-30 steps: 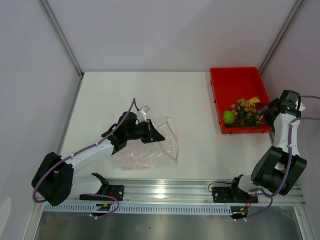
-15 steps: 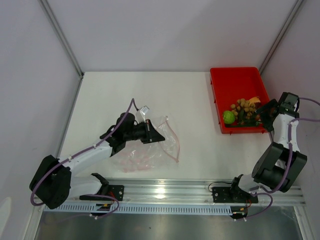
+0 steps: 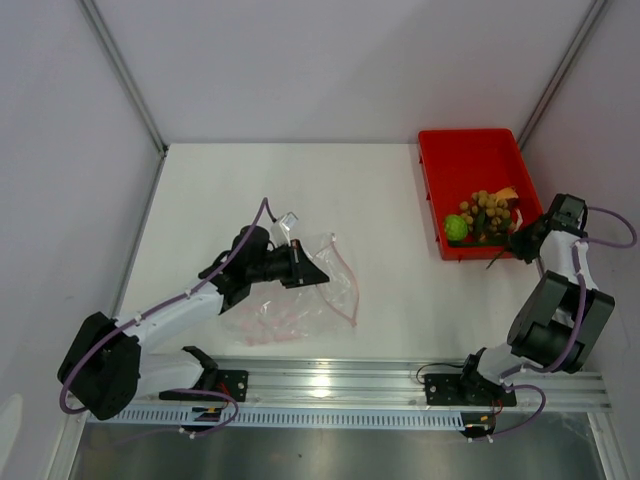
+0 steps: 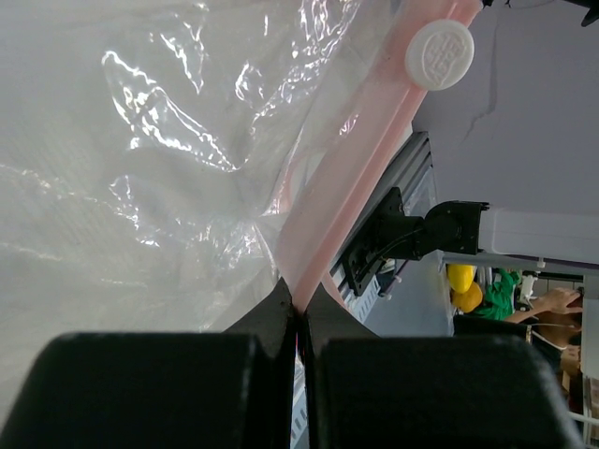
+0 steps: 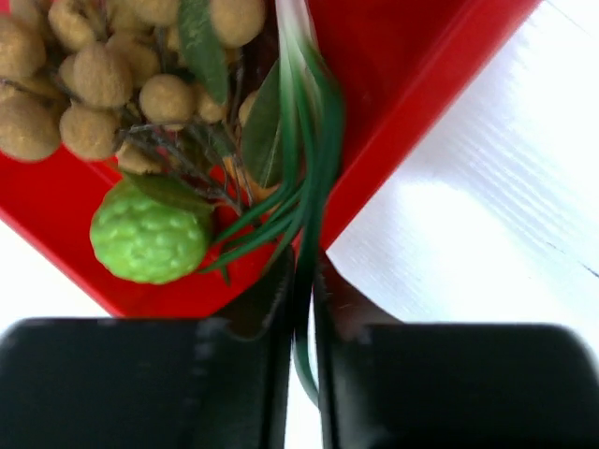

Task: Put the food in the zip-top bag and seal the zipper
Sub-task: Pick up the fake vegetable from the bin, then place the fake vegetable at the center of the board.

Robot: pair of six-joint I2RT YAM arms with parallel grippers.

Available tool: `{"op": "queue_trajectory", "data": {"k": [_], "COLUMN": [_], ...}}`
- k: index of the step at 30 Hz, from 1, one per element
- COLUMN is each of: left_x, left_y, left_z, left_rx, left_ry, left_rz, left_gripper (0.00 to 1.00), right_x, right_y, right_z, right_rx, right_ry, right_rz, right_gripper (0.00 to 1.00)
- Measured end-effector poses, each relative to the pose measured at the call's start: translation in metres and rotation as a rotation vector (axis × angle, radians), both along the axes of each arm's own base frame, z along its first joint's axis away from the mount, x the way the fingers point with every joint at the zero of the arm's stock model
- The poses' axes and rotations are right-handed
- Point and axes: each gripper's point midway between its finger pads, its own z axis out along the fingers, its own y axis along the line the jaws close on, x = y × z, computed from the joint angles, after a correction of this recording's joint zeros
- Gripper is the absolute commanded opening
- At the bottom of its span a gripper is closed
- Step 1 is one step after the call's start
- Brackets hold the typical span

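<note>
The surface (image 3: pixel 380 200) is plain white. Pale grey walls close it in on three sides, and a metal rail (image 3: pixel 330 380) runs along its near edge, where the two arms are bolted.

One zip-top bag (image 3: pixel 300 300) lies left of centre. It is thin, clear and crumpled, with faint pink-red marks on it. Its zipper (image 4: pixel 346 178) is a pale pink strip along the mouth edge, and one small white round tab (image 4: pixel 443 53) sits on that strip. The left tool (image 4: pixel 298 299) has its jaws pressed together on the bag's zipper strip, at the mouth edge.

One red tray (image 3: pixel 470 160) stands at the far right of the surface, well apart from the bag. The food is gathered in its near end. There is one bunch of small tan round fruits (image 5: pixel 84 84) on dark twigs with a few green leaves, and one knobbly green round fruit (image 5: pixel 148 234) touching the bunch, against the tray's near wall.

One green onion (image 5: pixel 304 159), with several thin dark-green leaves, crosses the tray's rim. The right tool (image 5: pixel 304 271) sits just outside that rim over the white surface. Its jaws are narrowed to a slit, with the onion's leaves caught between them and a leaf tip trailing below.
</note>
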Motion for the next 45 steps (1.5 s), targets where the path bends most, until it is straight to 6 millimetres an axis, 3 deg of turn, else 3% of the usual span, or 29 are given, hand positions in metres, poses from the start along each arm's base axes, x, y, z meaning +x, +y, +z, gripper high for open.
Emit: {"op": "queue_trajectory", "data": {"k": [1,6,11,16,19,23,30,34,38,43,45], "left_x": [0.000,-0.002,-0.004,-0.008,-0.009,-0.009,-0.009,-0.012,-0.016,-0.022,-0.024], "left_y": [0.000,0.003,0.009,0.018,0.022,0.028,0.043,0.055,0.066,0.076,0.079], "left_z": [0.000,-0.003,-0.008,-0.005,0.000,0.014,0.043,0.063,0.076,0.076,0.075], "left_rx": [0.002,0.020,0.051,0.075,0.088,0.101,0.127,0.134,0.136,0.155,0.164], "left_ry": [0.002,0.010,0.029,0.022,0.012,-0.016,-0.080,-0.127,-0.163,-0.161,-0.158], "left_rz": [0.001,0.008,0.028,0.048,0.063,0.087,0.142,0.179,0.216,0.240,0.249], "left_gripper": [0.00,0.00,0.01,0.01,0.01,0.01,0.01,0.01,0.01,0.00,0.01], "right_x": [0.002,0.019,0.025,0.014,0.005,-0.006,-0.036,-0.062,-0.091,-0.113,-0.119], "right_y": [0.003,0.015,0.026,0.036,0.056,0.100,0.185,0.230,0.256,0.271,0.276], "right_z": [0.001,0.029,0.094,0.168,0.202,0.225,0.224,0.210,0.167,0.093,0.071], "right_rx": [0.003,-0.030,-0.121,-0.215,-0.247,-0.254,-0.180,-0.123,-0.053,0.018,0.026], "right_ry": [-0.004,-0.059,-0.173,-0.320,-0.383,-0.434,-0.442,-0.426,-0.345,-0.144,-0.067], "right_rz": [0.011,0.067,0.115,0.135,0.180,0.314,0.611,0.779,0.903,0.995,1.033], "right_gripper": [0.00,0.00,0.00,0.00,0.00,0.00,0.00,0.00,0.00,0.00,0.00]}}
